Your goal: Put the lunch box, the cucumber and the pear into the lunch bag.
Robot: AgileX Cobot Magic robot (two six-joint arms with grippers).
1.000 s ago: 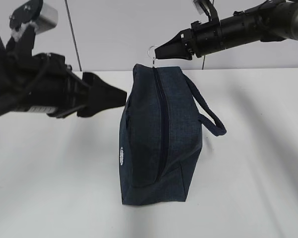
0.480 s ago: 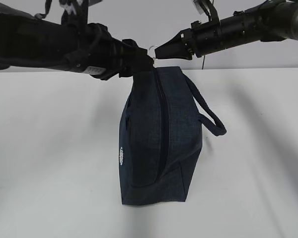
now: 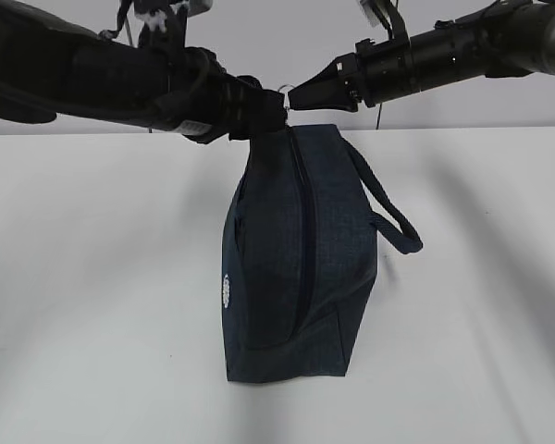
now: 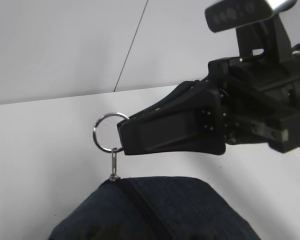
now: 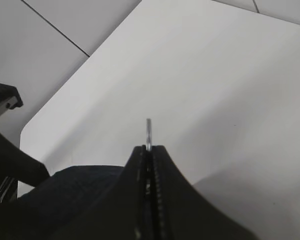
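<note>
In the exterior view, the lunch bag point(image 3: 296, 254) stood on end at the centre of the frame on the white tabletop point(image 3: 102, 305), its zipper point(image 3: 302, 231) running down the face toward the camera and zipped shut, its loop handle point(image 3: 388, 217) hanging off the right side. The right arm came in from the upper right, nearly level and tilted slightly down, and the right gripper point(image 3: 294, 95) had its fingers pinched together on the metal ring pull point(image 3: 283, 93) just above the bag's top corner. The left arm stretched in from the upper left, also close to level, and the left gripper point(image 3: 266, 113) ended against the bag's top left corner — how far its fingers were parted could not be told from here.

In the left wrist view, the ring pull point(image 4: 109, 133) stood upright on its small link in the middle left of the frame, above the bag's point(image 4: 155, 210) dark top at the bottom edge. The right gripper point(image 4: 121, 139) reached in from the right, its closed tip gripping the ring's right side. The left gripper's own fingers did not show.

In the right wrist view, the right gripper's fingers point(image 5: 161, 170) lay pressed together at bottom centre, the ring point(image 5: 148, 132) seen edge-on as a thin bar poking up from between them — the bag's point(image 5: 75, 187) blue fabric sat lower left, with a part of the left arm point(image 5: 10, 165) dark at the left edge.
</note>
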